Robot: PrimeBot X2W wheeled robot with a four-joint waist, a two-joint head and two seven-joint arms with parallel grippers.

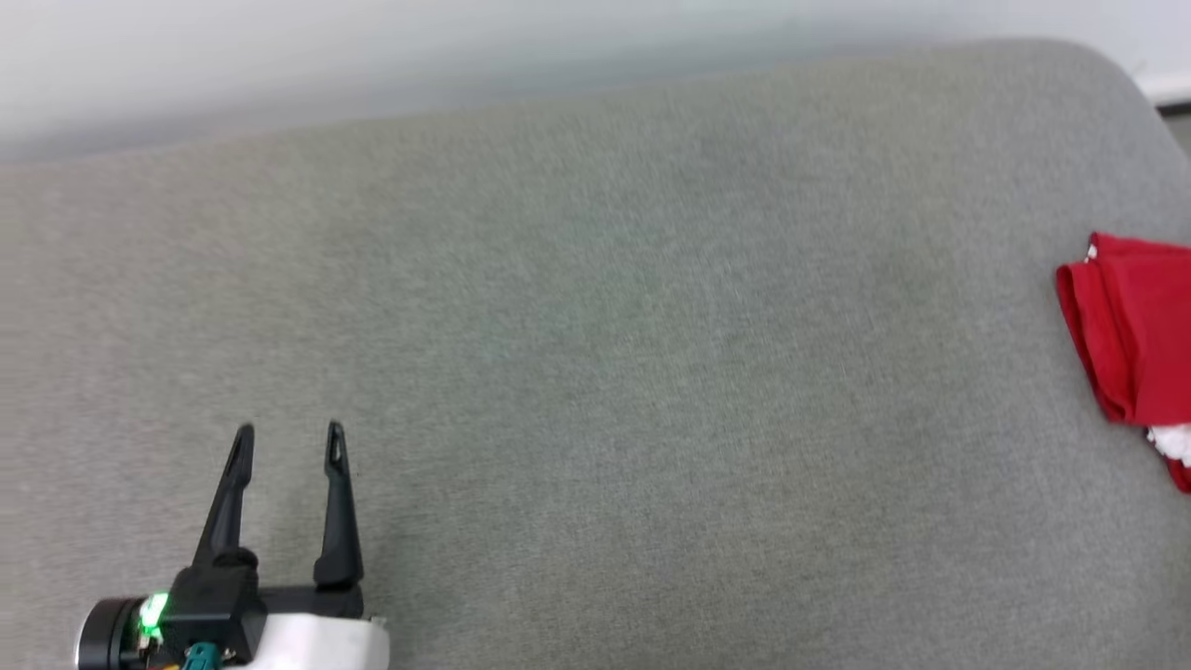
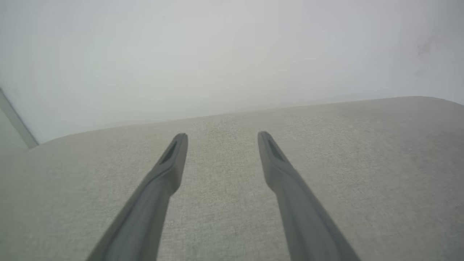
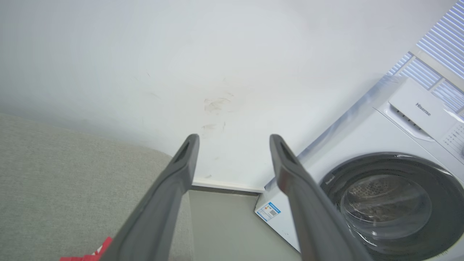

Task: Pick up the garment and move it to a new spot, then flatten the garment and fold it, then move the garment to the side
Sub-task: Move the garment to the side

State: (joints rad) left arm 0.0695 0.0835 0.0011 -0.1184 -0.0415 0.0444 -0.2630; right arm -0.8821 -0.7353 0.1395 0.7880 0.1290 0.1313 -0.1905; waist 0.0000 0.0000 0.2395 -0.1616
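Red folded thin-fabric T-shirt (image 1: 1130,326): spotted at right edge of grey upholstered surface (image 1: 595,326). Found left pincer (image 1: 289,433) spread wide, empty, well apart from it. Found right pincer (image 3: 234,139) wide too, empty, near shirt.

The garment (image 1: 1135,326) is thin cloth, the cushion (image 1: 595,307) matt woven fabric.

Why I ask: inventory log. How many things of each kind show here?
Red thin-fabric garment: 1
Grey woven-fabric cushion: 1
White front-loading washing machine: 1
Dark two-fingered grippers: 2, the left gripper and the right gripper, both open
Total: 5
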